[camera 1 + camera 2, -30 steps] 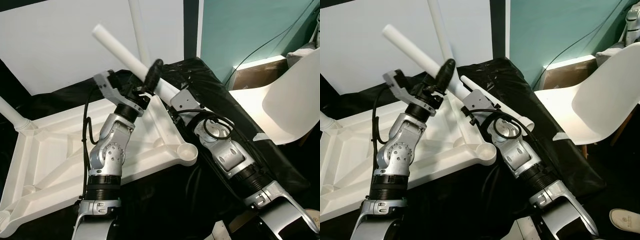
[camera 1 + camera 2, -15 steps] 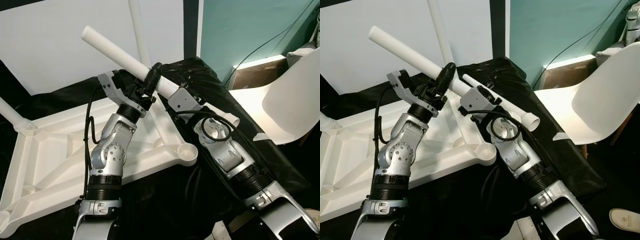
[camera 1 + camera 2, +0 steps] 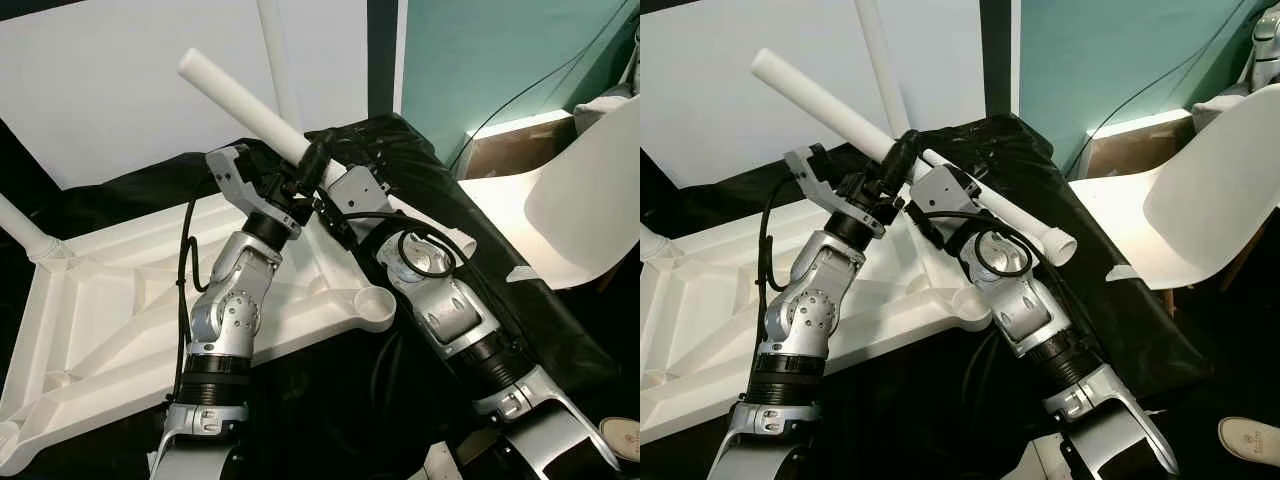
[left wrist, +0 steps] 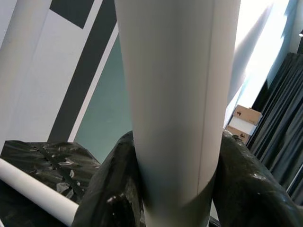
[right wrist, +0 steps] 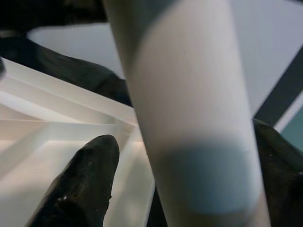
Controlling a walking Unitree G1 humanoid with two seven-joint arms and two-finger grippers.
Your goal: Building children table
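Left end effector (image 3: 308, 165) clamping white table leg (image 3: 240, 104), right end effector (image 5: 180, 156) around it, leg tilted up-left

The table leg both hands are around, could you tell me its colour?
White table leg, clearest in the left eye view.

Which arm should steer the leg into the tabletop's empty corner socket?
Probably the right: its tool is open around the table leg at the lower end, nearer the socket. The left tool grips higher up.
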